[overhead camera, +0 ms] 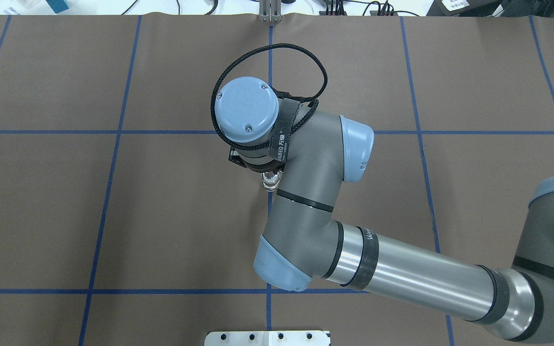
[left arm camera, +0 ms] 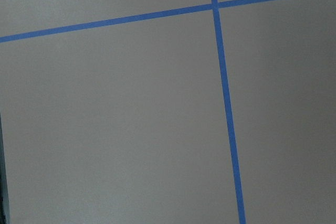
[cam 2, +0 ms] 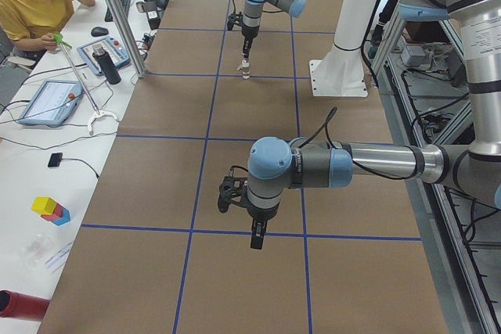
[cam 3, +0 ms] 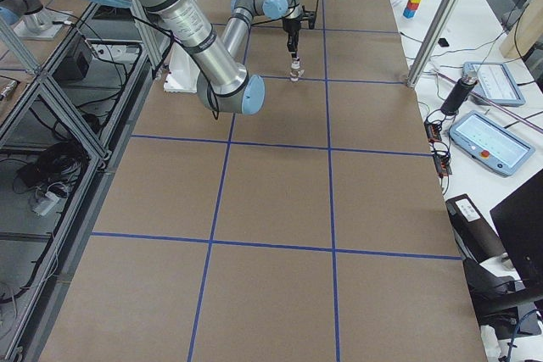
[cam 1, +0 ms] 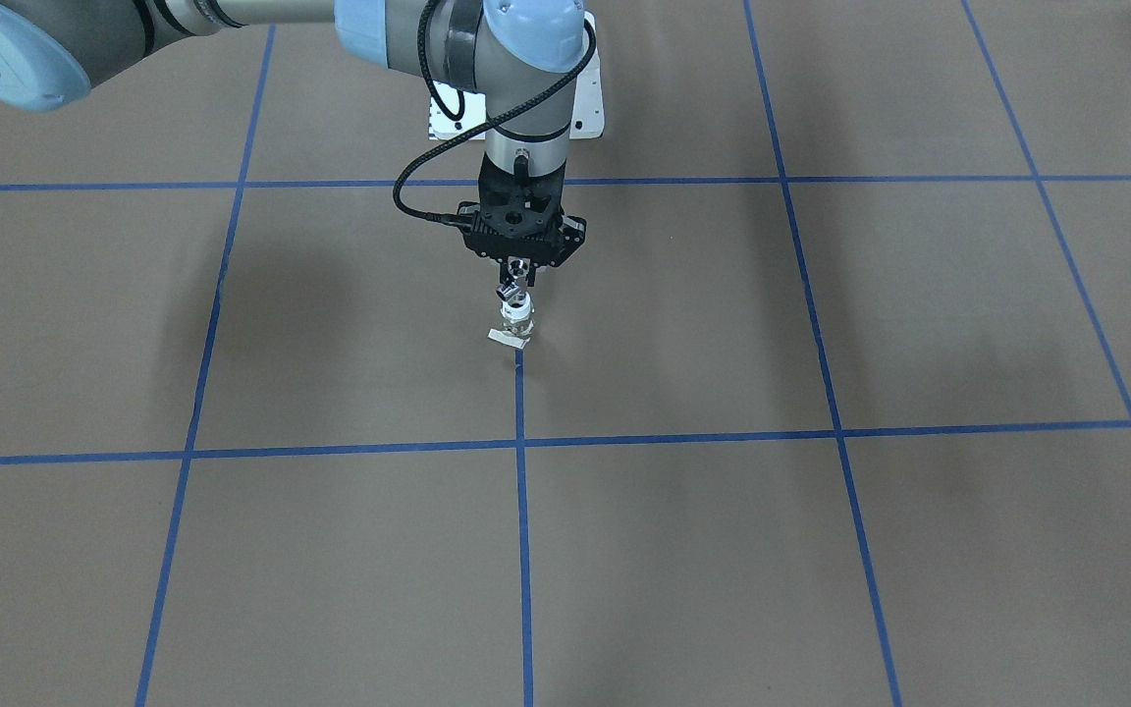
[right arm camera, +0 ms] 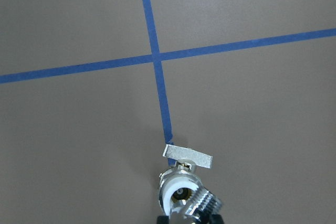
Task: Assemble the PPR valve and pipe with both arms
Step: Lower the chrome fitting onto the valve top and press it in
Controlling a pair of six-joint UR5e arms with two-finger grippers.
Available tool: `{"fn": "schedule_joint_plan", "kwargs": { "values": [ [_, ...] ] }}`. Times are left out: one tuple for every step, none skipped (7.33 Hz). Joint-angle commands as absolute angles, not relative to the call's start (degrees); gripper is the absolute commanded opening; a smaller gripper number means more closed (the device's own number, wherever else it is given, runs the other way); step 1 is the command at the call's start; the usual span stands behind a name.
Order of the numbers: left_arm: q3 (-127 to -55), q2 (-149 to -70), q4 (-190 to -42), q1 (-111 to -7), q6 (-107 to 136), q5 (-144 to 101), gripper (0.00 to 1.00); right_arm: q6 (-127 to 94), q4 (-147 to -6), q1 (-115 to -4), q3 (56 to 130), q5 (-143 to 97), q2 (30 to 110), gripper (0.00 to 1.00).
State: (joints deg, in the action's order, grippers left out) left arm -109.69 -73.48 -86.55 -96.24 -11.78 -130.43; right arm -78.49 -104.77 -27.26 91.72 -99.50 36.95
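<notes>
Exterior front-facing: right end effector clamps the pipe atop the PPR valve (standing on the counter); left end effector open or shut unclear.

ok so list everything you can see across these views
table: one, brown with blue tape grid, under everything
PPR valve: one, white collar and metal body, upright mid-table
pipe: one, chrome, right over the valve
pedestal: one, white, robot's edge of the table
operator: one, yellow shirt, at the side bench
tablets: two, grey, on that bench
right arm: one, grey with light-blue caps, reaching mid-table
right end effector: one, black, shut on the pipe
left arm: one, grey, over bare table
left end effector: one, black, open or shut unclear
</notes>
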Motion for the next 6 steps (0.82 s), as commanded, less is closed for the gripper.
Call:
{"fn": "schedule_joint_plan", "kwargs": {
  "values": [
    [-109.7, -73.5, -86.5, -96.3, -11.8, -130.4, 1.0, -78.5, -104.8, -26.8, 91.6, -99.0, 37.3, 0.0],
    [-109.7, -73.5, -86.6, -96.3, -11.8, -130.4, 1.0, -78.4, -104.8, -26.8, 91.7, -98.9, 37.3, 0.0],
    [-109.7, -73.5, -86.5, -96.3, -11.8, -130.4, 1.0, -78.2, -104.9, -26.8, 91.6, -98.9, 37.3, 0.0],
    [-109.7, -73.5, -86.6, -96.3, -11.8, -130.4, 1.0, -78.0, -104.9, -26.8, 91.6, -98.9, 37.4, 0.0],
    [-109.7, -73.5, -86.6, -96.3, -11.8, -130.4, 1.0, -78.0, -104.9, -26.8, 91.6, -98.4, 37.5, 0.0],
    [-109.7, -73.5, -86.5, -96.3, -11.8, -130.4, 1.0, -78.0, -104.7, -26.8, 91.6, -98.4, 37.6, 0.0]
  ]
}}
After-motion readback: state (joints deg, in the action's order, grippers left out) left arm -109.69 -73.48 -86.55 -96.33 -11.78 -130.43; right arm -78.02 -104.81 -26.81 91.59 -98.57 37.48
